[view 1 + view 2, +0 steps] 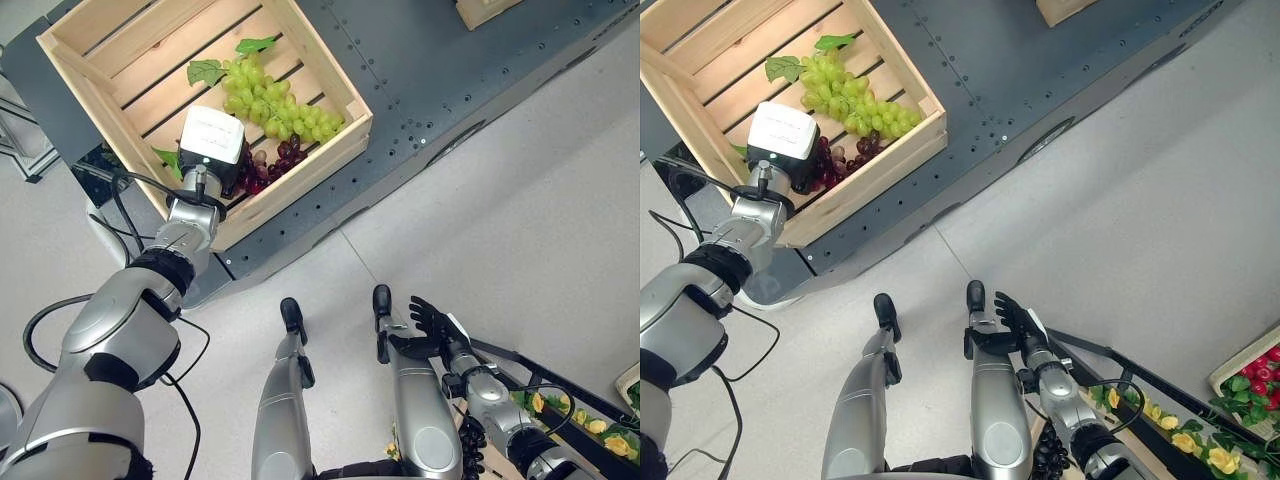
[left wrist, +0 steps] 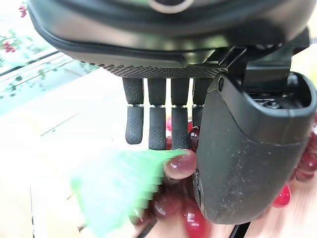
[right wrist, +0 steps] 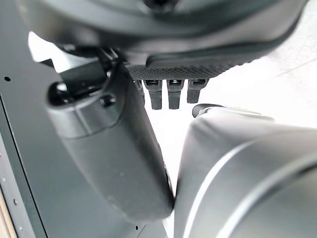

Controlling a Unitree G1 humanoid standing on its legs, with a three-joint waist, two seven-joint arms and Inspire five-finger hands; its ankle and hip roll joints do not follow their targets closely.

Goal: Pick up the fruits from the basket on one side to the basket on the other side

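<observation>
- Left eye view shows a wooden slatted crate [image 1: 118,58] on a dark grey perforated table [image 1: 440,70]; the left hand [image 1: 212,150] reaches down into the crate's near corner.
- A bunch of green grapes [image 1: 268,100] with green leaves lies in the crate just beyond the left hand, towards the crate's far wall.
- A bunch of dark red grapes [image 1: 270,165] lies directly under and beside the left hand, touching the green bunch.
- Left wrist view: the left hand's fingers [image 2: 157,126] hang straight, apart from the thumb, just above the red grapes and a green leaf [image 2: 116,186], closing on the grapes.
- The right hand [image 1: 428,328] hangs low over the floor, well away from the crate, fingers spread and empty.
</observation>
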